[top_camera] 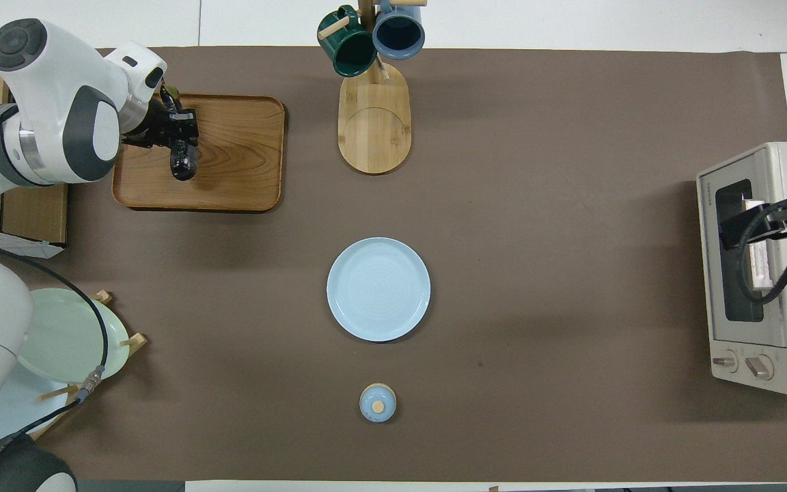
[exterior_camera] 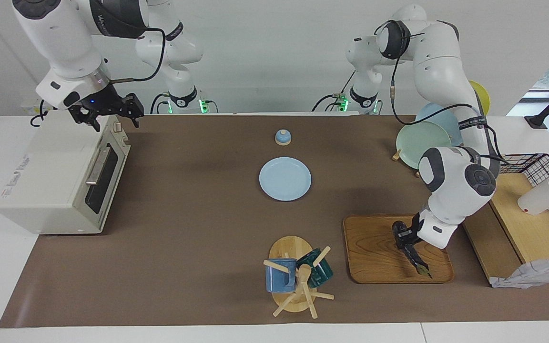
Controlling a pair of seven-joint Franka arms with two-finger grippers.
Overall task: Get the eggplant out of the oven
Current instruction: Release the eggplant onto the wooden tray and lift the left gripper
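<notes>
The eggplant (exterior_camera: 411, 252) lay slanted over the wooden tray (exterior_camera: 374, 257), its stem end pointing away from the robots, and the left end effector (exterior_camera: 402, 237) was closed tight around its thicker end. Whether the stem end touched the tray or hung just above it could not be told. In the overhead view the left arm's wrist covered part of the eggplant (top_camera: 182, 158), so only the dark rounded end and a bit of the stem showed.

The oven (exterior_camera: 60, 174) sat at the right arm's end of the counter (exterior_camera: 198, 200), well apart from the tray, with its door shut. The dark glass hid the inside. The right end effector (exterior_camera: 107, 114) hovered over the oven's top edge on the door side, fingers spread wide and holding nothing. In the overhead view the right arm was cut off at the frame's edge and a cable crossed the oven door.

Between the two end effectors lay a light blue plate (exterior_camera: 285, 178), with a small blue lid (exterior_camera: 282, 137) nearer the robots. A mug rack (exterior_camera: 298, 281) stood beside the tray, carrying a blue and a green mug.
</notes>
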